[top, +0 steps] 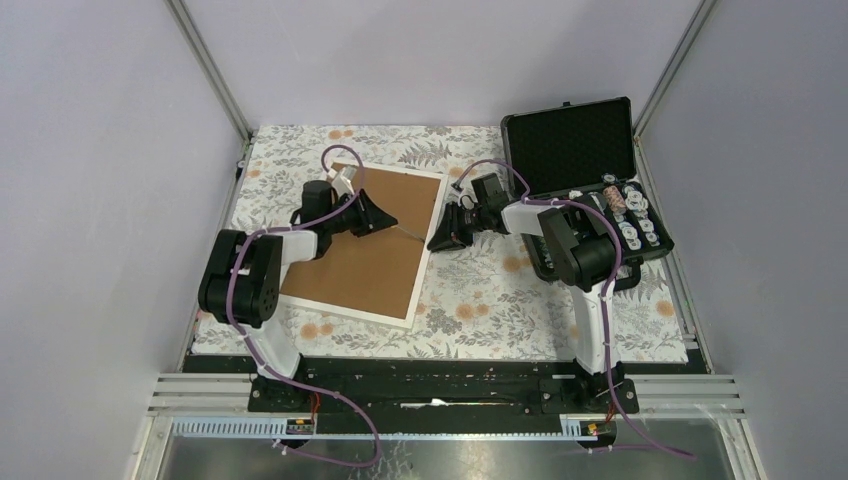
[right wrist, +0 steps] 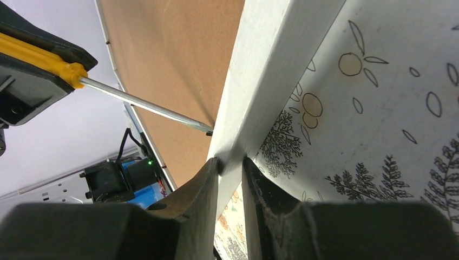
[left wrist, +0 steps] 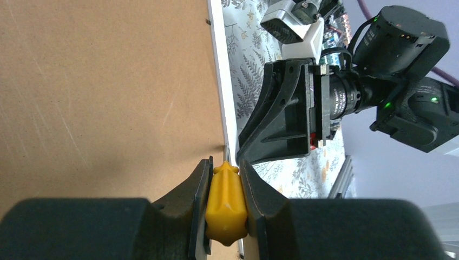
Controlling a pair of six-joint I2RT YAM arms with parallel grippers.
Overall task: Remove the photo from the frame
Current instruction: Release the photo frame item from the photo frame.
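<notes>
Yellow screwdriver [left wrist: 225,203] sits clamped in left hand [left wrist: 224,176]; right hand [right wrist: 230,162] pinches the frame [right wrist: 276,59] (brown back up).

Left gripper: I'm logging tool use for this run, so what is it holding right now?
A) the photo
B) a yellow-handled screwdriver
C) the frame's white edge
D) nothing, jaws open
B: the left gripper is shut on a yellow-handled screwdriver whose metal tip meets the frame, while the right gripper is the one pinching the white edge.
</notes>
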